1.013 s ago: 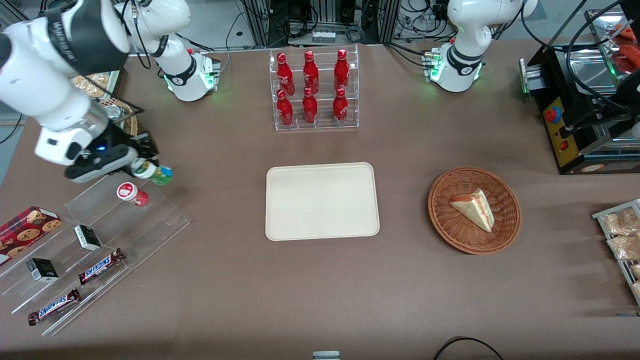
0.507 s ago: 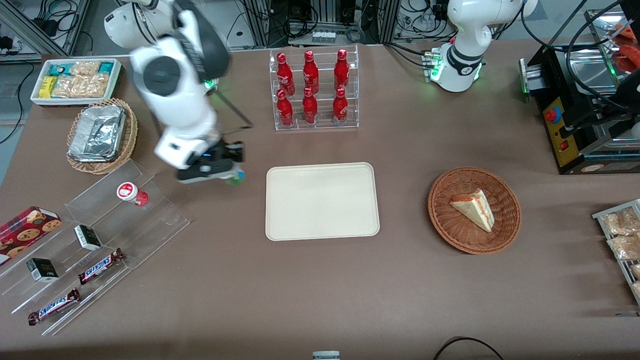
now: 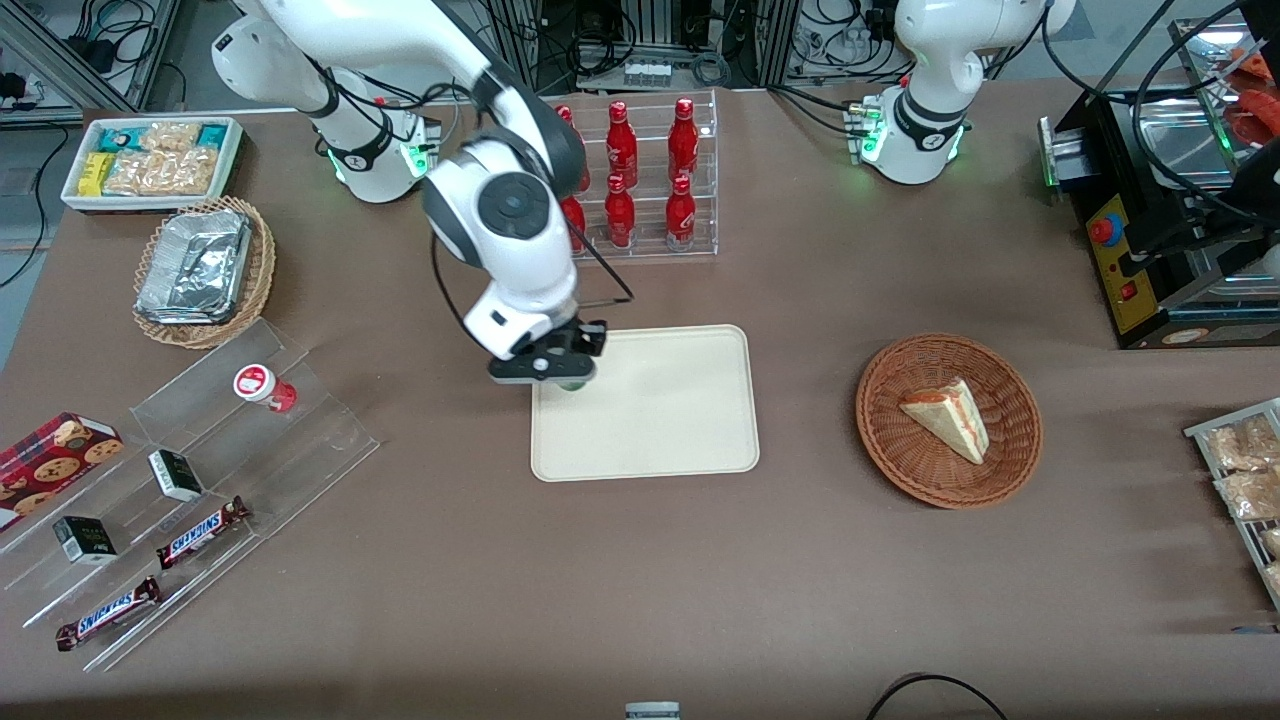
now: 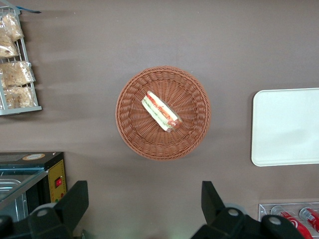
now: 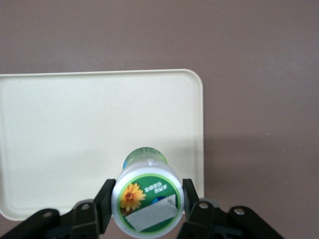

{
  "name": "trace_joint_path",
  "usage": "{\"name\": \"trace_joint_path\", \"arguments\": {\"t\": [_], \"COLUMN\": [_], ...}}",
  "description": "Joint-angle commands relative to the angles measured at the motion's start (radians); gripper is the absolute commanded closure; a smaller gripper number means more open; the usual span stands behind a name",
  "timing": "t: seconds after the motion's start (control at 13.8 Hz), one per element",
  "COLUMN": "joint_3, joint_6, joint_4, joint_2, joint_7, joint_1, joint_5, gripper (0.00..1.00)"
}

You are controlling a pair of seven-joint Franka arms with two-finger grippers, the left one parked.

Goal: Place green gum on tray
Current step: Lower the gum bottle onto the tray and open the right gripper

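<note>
Holding the green gum (image 5: 147, 199) clenched in my gripper (image 3: 556, 372) above the tray (image 3: 660, 420), I see them left of centre in the front frame.

Matt cream plastic tray (image 3: 660, 420), glossy plastic green gum (image 5: 148, 201) in the black pincer (image 5: 148, 206), woven wicker basket (image 3: 1010, 455), matt brown table (image 3: 640, 570)
</note>
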Motion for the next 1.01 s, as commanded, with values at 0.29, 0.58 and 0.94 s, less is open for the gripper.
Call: {"name": "trace_joint_path", "arguments": {"t": [0.29, 0.58, 0.94], "joint_3": [-0.01, -0.014, -0.012], "joint_6": [0.066, 0.143, 0.152], "joint_4": [0.176, 0.19, 0.19], "joint_2": [0.218, 0.29, 0.31], "joint_7": [0.111, 0.134, 0.134], "joint_1": [0.059, 0.086, 0.1], "joint_5": [-0.022, -0.035, -0.033], "gripper": [1.0, 1.0, 0.9]}}
